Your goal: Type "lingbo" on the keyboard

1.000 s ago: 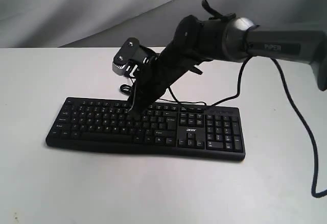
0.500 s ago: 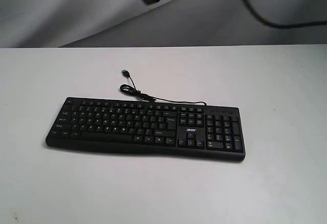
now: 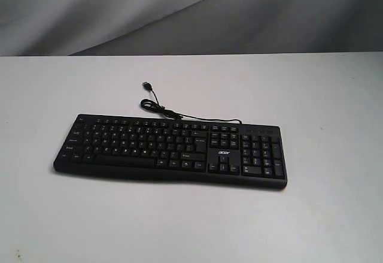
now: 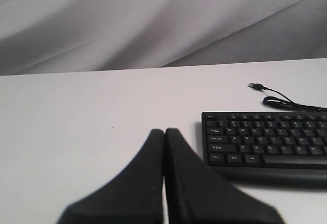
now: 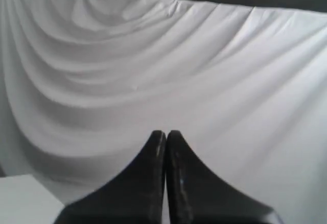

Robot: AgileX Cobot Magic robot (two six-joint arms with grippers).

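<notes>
keyboard (image 3: 170,149) flat on table (image 3: 326,86); left gripper (image 4: 164,132), right gripper (image 5: 165,133) closed.

Matte black, wedge-shaped jaws with tapered tips

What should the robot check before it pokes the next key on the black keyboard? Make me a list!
1. The keyboard lies flat on the table, keys up: ok.
2. The USB cable lies behind the keyboard, off the keys: ok.
3. The left gripper is closed to a point for poking: ok.
4. The right gripper is closed to a point: ok.
5. The right gripper is aimed at the keyboard: not ok, its camera shows only the cloth backdrop.
6. Which letters are already typed: cannot tell.
</notes>
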